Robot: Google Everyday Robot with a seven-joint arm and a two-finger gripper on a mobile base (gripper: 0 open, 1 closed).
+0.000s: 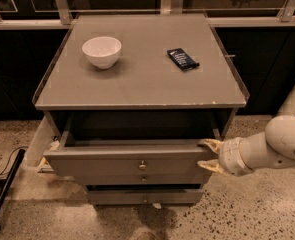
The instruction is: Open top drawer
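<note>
The top drawer [107,165] of the grey cabinet stands pulled out, with its dark box interior showing under the cabinet top. Its flat grey front carries a small round metal knob [142,164] at the centre. My gripper [210,155] is at the right end of the drawer front, on a white arm that comes in from the right. Its two tan fingers are spread apart, the upper fingertip [208,144] by the front's top edge and the lower one against the front's right end. It holds nothing.
A white bowl [102,51] and a dark flat packet [182,59] lie on the cabinet top [142,84]. A shorter drawer front [144,197] shows lower down. A black pole and cable lie on the speckled floor [247,209] at the left. A railing runs behind.
</note>
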